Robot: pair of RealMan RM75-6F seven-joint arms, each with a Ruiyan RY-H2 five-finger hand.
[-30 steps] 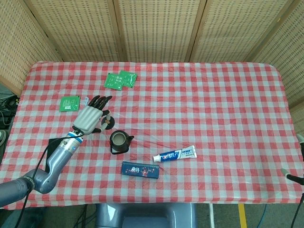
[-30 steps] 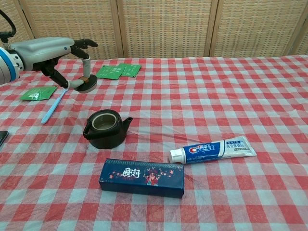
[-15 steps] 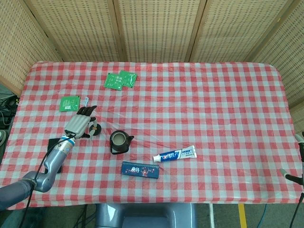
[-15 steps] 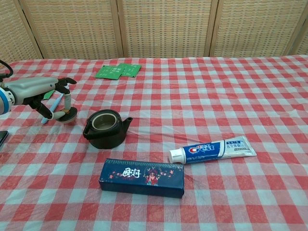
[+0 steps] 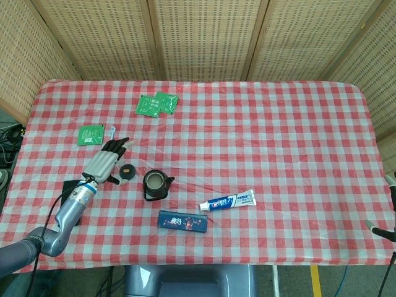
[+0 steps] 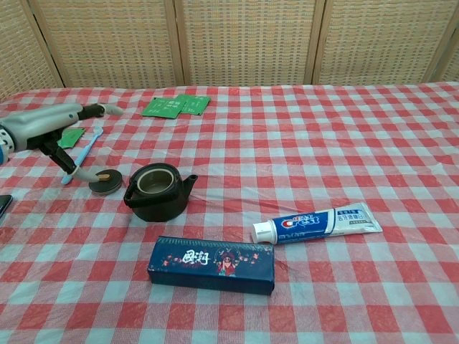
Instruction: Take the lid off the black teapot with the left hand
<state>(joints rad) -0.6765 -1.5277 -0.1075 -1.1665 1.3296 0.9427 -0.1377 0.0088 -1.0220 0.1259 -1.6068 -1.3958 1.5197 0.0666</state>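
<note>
The black teapot [image 5: 156, 184] [image 6: 156, 192] stands open-topped on the checked cloth, its spout pointing right. Its round lid [image 5: 127, 171] [image 6: 105, 180] lies flat on the cloth just left of the pot. My left hand [image 5: 105, 162] [image 6: 50, 129] hovers left of the lid with its fingers spread and nothing in them. One finger [image 6: 72, 168] reaches down close beside the lid; I cannot tell if it touches. Of my right hand, only thin slivers [image 5: 380, 230] show at the right edge of the head view.
A blue box [image 5: 183, 221] [image 6: 211, 264] and a toothpaste tube [image 5: 228, 200] [image 6: 319, 223] lie in front of the pot. Green packets [image 5: 156, 103] [image 6: 176, 105] lie at the back, another [image 5: 90, 133] beside a blue toothbrush [image 6: 82, 154]. A black flat object [image 5: 69, 185] is under my left forearm.
My left hand carried the lid down and toward the near left, set it on the cloth beside the teapot, then opened and let it go.
</note>
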